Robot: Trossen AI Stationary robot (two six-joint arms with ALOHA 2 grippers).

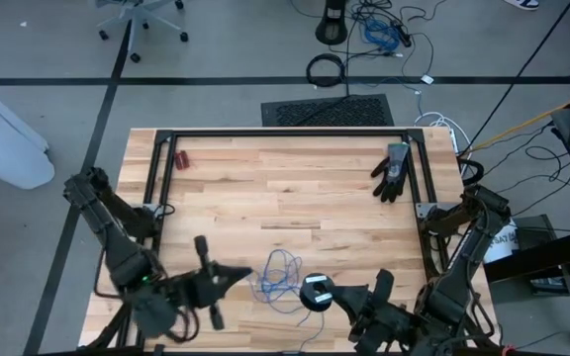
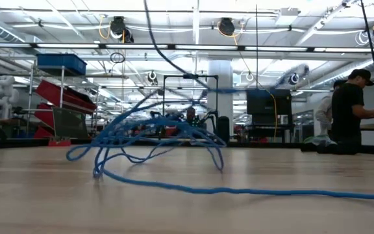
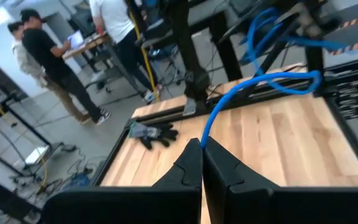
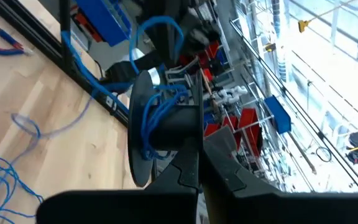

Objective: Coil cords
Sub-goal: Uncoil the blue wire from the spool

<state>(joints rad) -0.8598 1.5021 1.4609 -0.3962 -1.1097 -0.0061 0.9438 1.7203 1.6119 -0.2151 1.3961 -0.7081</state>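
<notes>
Your left gripper (image 3: 201, 163) is pinched on the blue cord (image 1: 277, 277), feeding a strand up off the bench (image 1: 295, 188) in a slack curve. Your right gripper (image 4: 199, 167) is clamped on the black spool (image 1: 316, 292), held at about five o'clock of the bench, where a few turns are already wrapped. Most of the cord lies in a loose tangle at six o'clock, between the two arms. The black glove (image 1: 392, 170) sits well apart at two o'clock.

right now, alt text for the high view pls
Overhead of a wooden table: loose blue cord near the front edge, between the left tool and the right tool. Black glove far right, red pliers far left.
</notes>
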